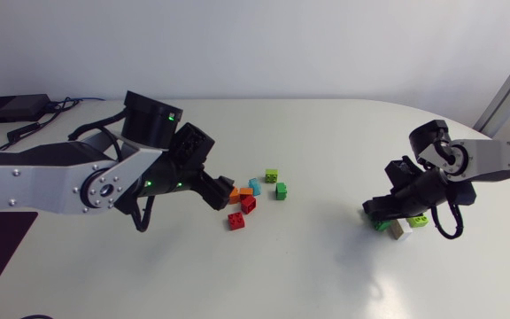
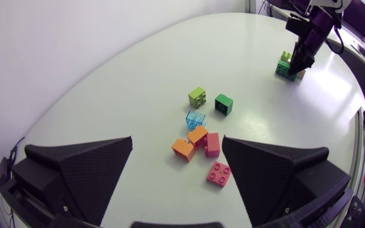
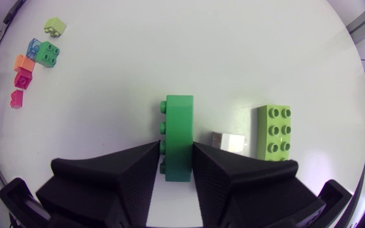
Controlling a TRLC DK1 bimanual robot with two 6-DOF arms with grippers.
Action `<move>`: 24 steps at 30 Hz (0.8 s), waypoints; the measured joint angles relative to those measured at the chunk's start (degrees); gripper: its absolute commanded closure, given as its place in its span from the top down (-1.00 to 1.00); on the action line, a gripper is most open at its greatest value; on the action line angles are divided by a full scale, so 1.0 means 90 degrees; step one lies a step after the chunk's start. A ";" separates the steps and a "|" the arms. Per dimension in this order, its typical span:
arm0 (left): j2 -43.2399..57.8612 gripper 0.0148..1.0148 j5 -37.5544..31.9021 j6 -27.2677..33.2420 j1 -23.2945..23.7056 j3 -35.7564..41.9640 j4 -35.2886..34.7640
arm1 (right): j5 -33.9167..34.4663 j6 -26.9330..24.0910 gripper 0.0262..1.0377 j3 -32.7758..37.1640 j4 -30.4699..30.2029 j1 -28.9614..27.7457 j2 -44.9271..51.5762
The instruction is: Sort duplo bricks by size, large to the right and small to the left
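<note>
A dark green large brick [image 3: 178, 136] lies on its side on the table at the right, and my right gripper [image 3: 176, 149] is shut on it, a finger pressed on each side. Beside it are a white brick [image 3: 228, 142] and a lime large brick [image 3: 274, 131]. From above, the right gripper [image 1: 381, 215] sits low over that pile. Several small bricks lie mid-table: lime [image 1: 272, 175], green [image 1: 281, 190], cyan [image 1: 255, 186], orange [image 1: 240, 192], orange, red [image 1: 249, 204] and red [image 1: 236, 221]. My left gripper [image 1: 220, 197] hovers open at their left, with an orange brick [image 2: 184, 149] and a red brick [image 2: 218, 173] just ahead of its fingers.
A black box with cables [image 1: 11, 108] sits at the table's far left corner. The white table [image 1: 326, 275] stretches bare toward its near edge and between the two brick groups.
</note>
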 measured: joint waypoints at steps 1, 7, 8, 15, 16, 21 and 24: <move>0.0007 0.94 -0.0002 0.0000 0.0000 0.0000 0.0000 | 0.0000 0.0000 0.86 -0.0012 0.0007 0.0000 0.0000; 0.0141 0.94 0.0036 0.0044 0.0000 0.0000 0.0002 | 0.0000 0.0002 0.92 -0.0017 0.0002 0.0000 -0.0005; 0.0211 0.94 0.0090 0.0102 0.0002 0.0000 0.0005 | 0.0000 0.0002 0.92 -0.0017 0.0000 0.0000 -0.0032; 0.0945 0.94 0.0318 0.0889 0.0134 0.0000 -0.0012 | 0.0000 0.0005 0.92 -0.0005 -0.0270 0.0002 -0.0811; 0.1100 0.94 0.0318 0.0945 0.0214 0.0015 -0.0012 | -0.0002 0.0005 0.92 0.0002 -0.0342 0.0002 -0.0937; 0.1892 0.94 0.0313 0.1093 0.0517 0.0355 -0.0022 | -0.0032 0.0036 0.92 0.0022 -0.0600 0.0010 -0.1365; 0.2174 0.94 0.0316 0.1107 0.0520 0.0697 -0.0024 | -0.0049 0.0053 0.92 0.0029 -0.0719 0.0034 -0.1552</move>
